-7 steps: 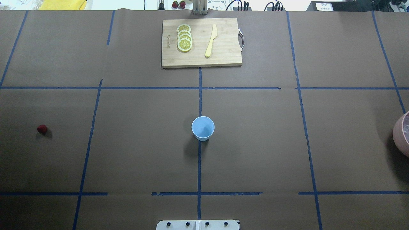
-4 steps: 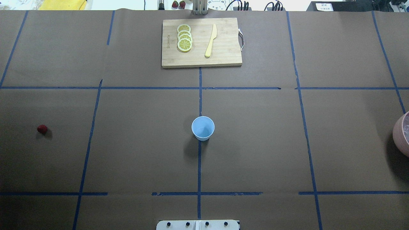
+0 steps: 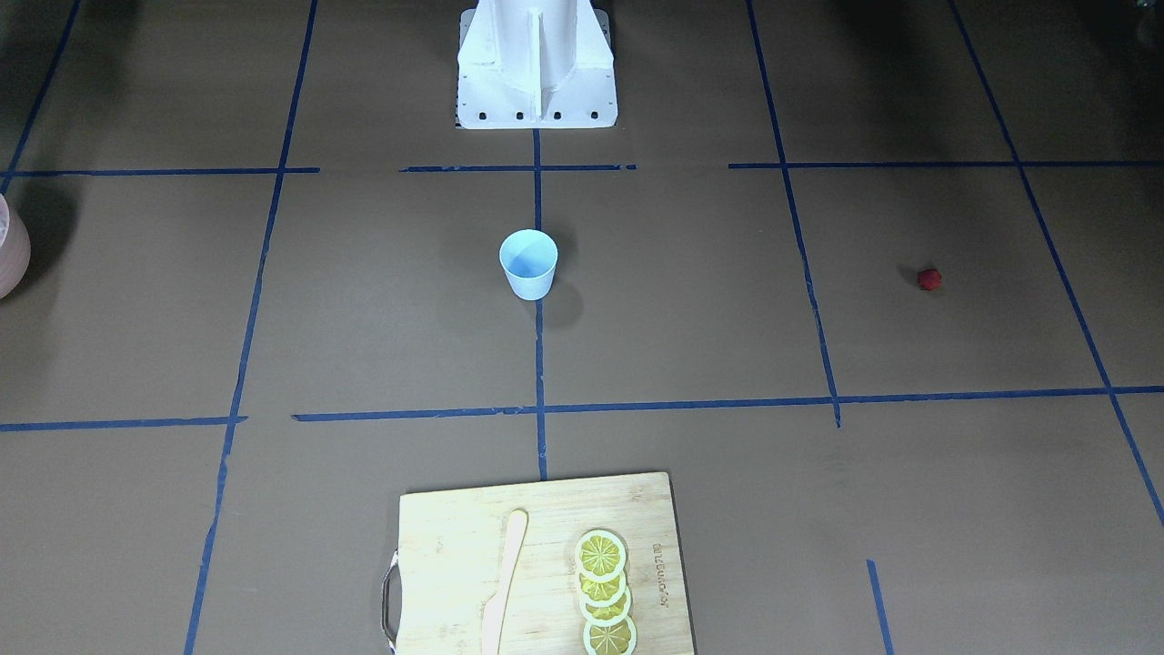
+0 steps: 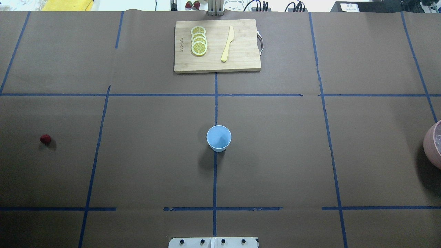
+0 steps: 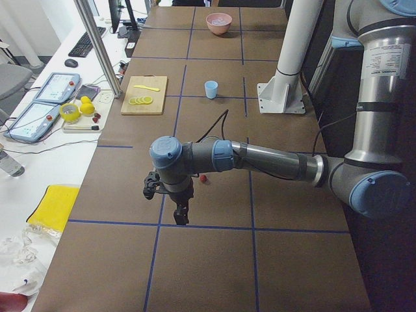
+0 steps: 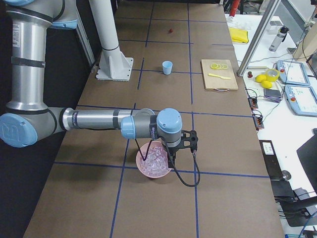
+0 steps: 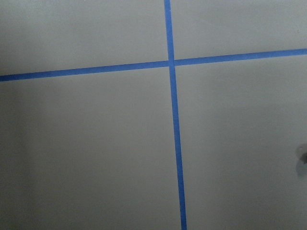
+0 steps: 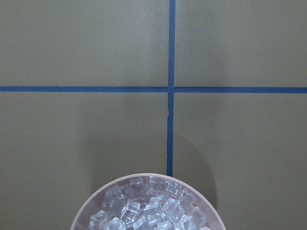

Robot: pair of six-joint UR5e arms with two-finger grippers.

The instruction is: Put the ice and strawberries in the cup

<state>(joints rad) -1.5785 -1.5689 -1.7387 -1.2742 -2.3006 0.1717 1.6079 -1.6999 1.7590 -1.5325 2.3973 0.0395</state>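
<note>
The table (image 4: 275,155) is brown with blue tape lines (image 4: 215,103). The left gripper (image 5: 181,213) hangs near the strawberry (image 5: 203,177), the right gripper (image 6: 171,159) over ice (image 8: 148,208) in a pink bowl (image 6: 148,172); open or closed, I cannot tell. The cup (image 4: 218,137) stands mid-table, well apart.

DESK: Light?
PHOTOGRAPHER: Even, from overhead. On the brown worktop (image 4: 275,155) the cup (image 4: 218,138) drops a soft shadow leftward and toward the robot; the pink bowl (image 4: 432,146) a darker one.
DESK: Sharpness?
PHOTOGRAPHER: Overhead and front views crisp, the front one dark at its top corners. Left wrist view flat, slightly soft, dimmer at its left edge. Right wrist view clear, ice (image 8: 146,211) glinting white.
</note>
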